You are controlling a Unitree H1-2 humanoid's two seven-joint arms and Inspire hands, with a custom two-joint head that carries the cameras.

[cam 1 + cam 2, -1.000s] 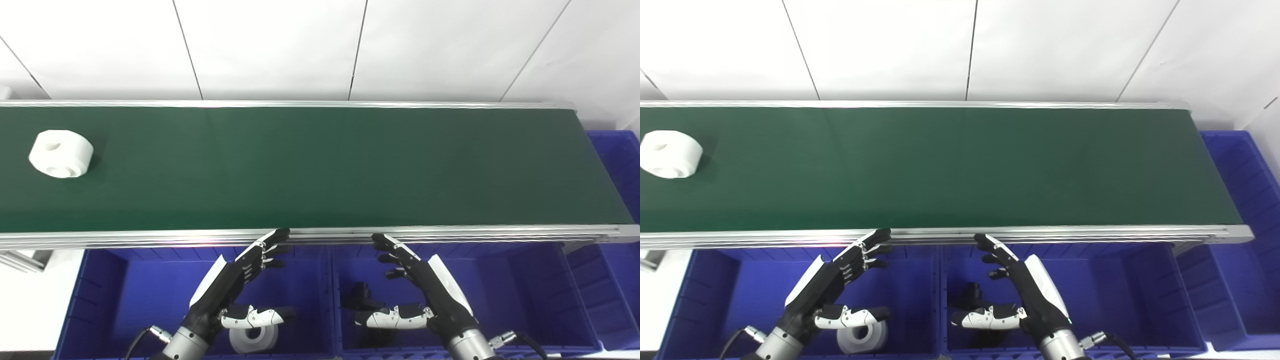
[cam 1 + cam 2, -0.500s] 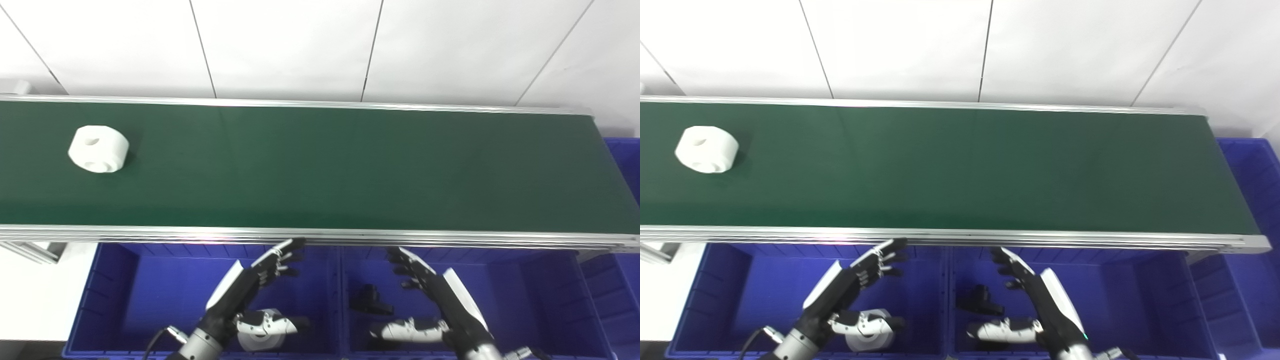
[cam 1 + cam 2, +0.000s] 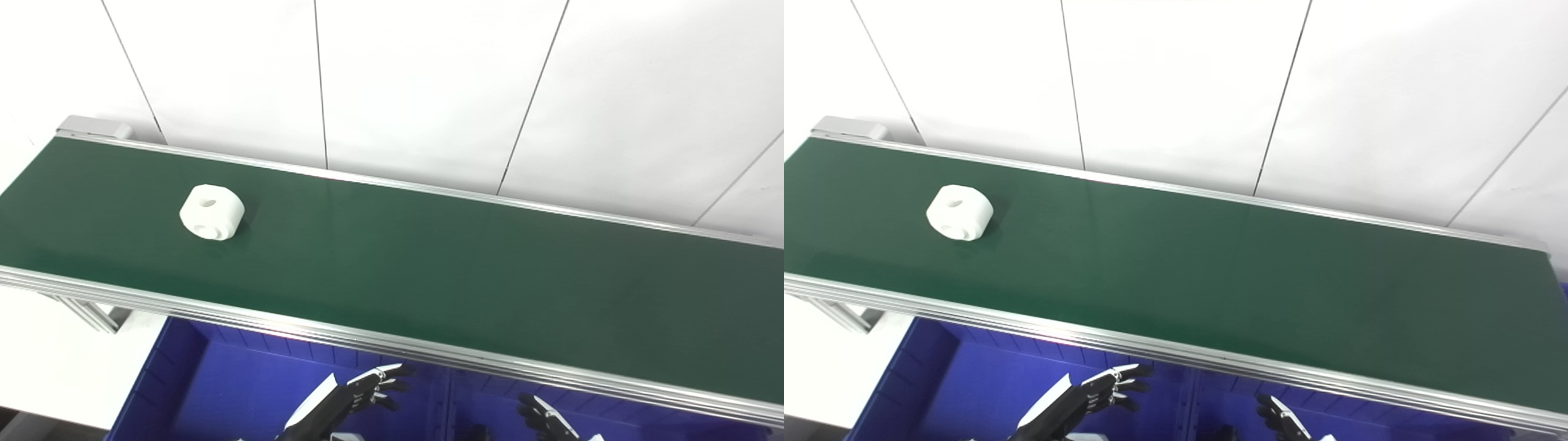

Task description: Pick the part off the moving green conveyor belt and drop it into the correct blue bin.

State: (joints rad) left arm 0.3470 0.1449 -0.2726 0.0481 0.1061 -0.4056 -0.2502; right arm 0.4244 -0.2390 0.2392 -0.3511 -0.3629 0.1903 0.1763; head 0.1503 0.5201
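The white plastic ring-shaped part (image 3: 212, 212) rode the dark green conveyor belt (image 3: 429, 269) at ten o'clock; both hands, left (image 3: 349, 401) and right (image 3: 545, 419), hung open and empty at six o'clock, so a late reach risked missing it.

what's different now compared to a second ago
Mostly the camera has tilted up and turned left, so both hands sit near the bottom edge. The white part looks carried rightward along the green belt. The left robot hand and right robot hand hold nothing, fingers apart.

One white part (image 3: 212, 212) on one green conveyor belt (image 3: 429, 275), two blue bins (image 3: 968, 392) below it, and my two hands (image 3: 361, 395), left and right (image 3: 545, 419).
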